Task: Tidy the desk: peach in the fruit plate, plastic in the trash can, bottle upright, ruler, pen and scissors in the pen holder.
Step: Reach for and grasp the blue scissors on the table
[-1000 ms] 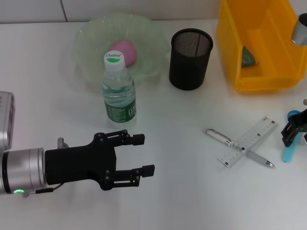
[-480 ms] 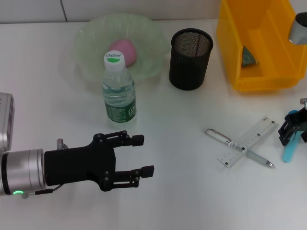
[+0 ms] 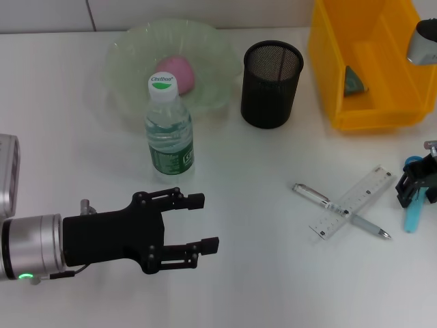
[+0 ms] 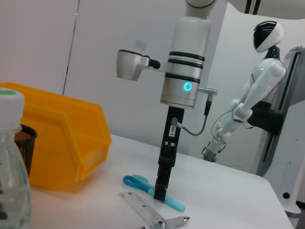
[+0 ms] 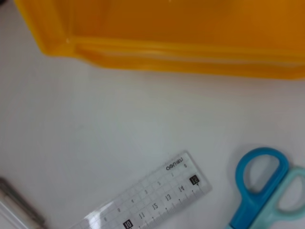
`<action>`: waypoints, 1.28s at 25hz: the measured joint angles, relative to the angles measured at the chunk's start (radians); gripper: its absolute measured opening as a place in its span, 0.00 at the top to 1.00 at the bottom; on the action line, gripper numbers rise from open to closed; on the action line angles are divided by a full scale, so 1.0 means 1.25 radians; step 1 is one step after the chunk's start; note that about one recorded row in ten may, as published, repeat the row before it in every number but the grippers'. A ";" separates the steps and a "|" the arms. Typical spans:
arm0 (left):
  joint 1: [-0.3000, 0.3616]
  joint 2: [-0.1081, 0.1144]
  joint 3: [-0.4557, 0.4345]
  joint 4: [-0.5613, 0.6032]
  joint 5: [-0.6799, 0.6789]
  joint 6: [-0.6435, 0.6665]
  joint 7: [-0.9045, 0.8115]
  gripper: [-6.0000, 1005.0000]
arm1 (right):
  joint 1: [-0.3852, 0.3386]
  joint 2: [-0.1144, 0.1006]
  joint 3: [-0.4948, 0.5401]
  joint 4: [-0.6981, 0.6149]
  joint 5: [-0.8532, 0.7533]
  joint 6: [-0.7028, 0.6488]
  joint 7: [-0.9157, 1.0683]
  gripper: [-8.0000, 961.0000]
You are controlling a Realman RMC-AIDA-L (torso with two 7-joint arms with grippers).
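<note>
A pink peach (image 3: 176,72) lies in the pale green fruit plate (image 3: 130,42). In front of it the bottle (image 3: 168,130) stands upright. The black mesh pen holder (image 3: 271,83) is beside the plate. A green scrap of plastic (image 3: 353,80) lies in the yellow trash can (image 3: 382,113). A clear ruler (image 3: 355,200) lies across the pen (image 3: 309,194) on the table. At the right edge, my right gripper (image 3: 417,196) stands open, fingers down on either side of the blue scissors (image 3: 411,219). My left gripper (image 3: 205,221) hovers open low at the front left.
The left wrist view shows the right gripper (image 4: 161,193) standing vertically on the scissors (image 4: 138,181), the ruler (image 4: 143,210) just in front. The right wrist view shows the scissor handles (image 5: 259,191), the ruler's end (image 5: 157,198) and the trash can wall (image 5: 190,52).
The right gripper has shifted slightly over the scissors. The left arm has barely drifted back.
</note>
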 joint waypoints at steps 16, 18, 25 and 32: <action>0.000 0.000 0.000 -0.001 0.000 -0.006 0.000 0.23 | 0.001 0.002 -0.023 0.000 0.000 0.003 0.000 0.61; 0.000 0.000 0.000 -0.001 0.000 -0.005 0.000 0.23 | 0.001 0.002 -0.023 0.000 0.000 0.002 0.000 0.62; 0.000 0.000 0.000 0.000 0.000 -0.004 0.000 0.23 | -0.001 0.002 -0.025 0.000 0.000 0.000 0.000 0.74; 0.000 0.000 0.000 0.003 0.000 -0.002 0.000 0.23 | -0.011 0.000 -0.034 -0.009 0.000 -0.005 -0.001 0.79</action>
